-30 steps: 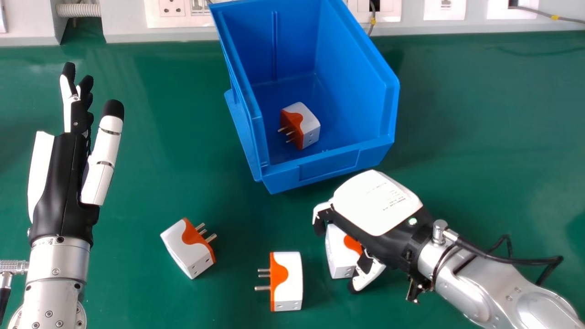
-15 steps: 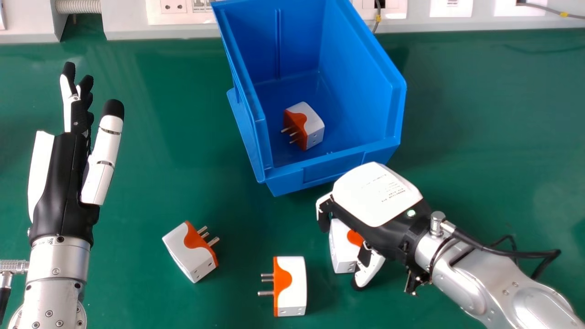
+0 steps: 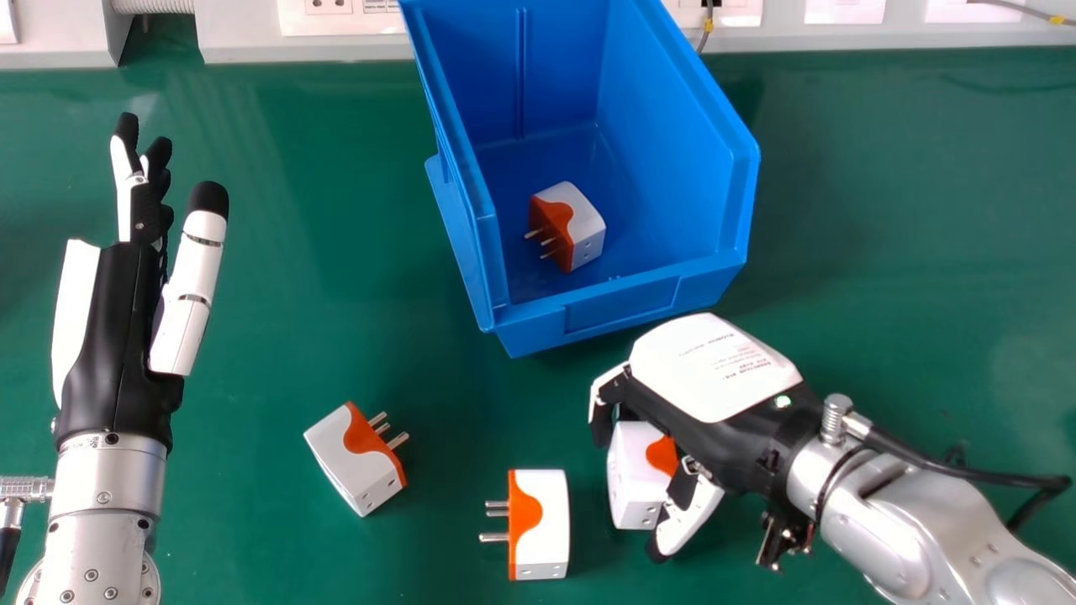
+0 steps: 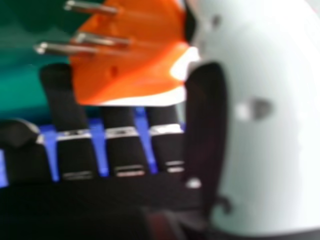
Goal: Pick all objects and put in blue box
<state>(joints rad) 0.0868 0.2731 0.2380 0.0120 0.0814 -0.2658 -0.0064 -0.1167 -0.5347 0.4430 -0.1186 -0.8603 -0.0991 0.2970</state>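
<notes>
Boxy white-and-orange plastic plug adapter (image 3: pixel 632 483) in its grasp, the right robot hand (image 3: pixel 714 370) was low over the green worktop (image 3: pixel 252 336), its fingers and thumb clamped round the adapter just in front of the blue plastic box (image 3: pixel 622 302). Whether the adapter had left the surface could not be told. Its orange face (image 4: pixel 140 45) with metal pins (image 4: pixel 97 39) showed in the right hand view.

The step in hand looked like securing this adapter for transfer. Next, the hand would need to lift it above the box's low front wall, carry it inside and let go. A weak pinch might let it slip or catch on that wall.

One white-and-orange adapter (image 3: pixel 572 227) already lay in the box; a middle adapter (image 3: pixel 538 525) and a left adapter (image 3: pixel 353 458) remained to be picked. The left robot hand (image 3: pixel 118 319) was idle at the head view's left, fingers extended.
</notes>
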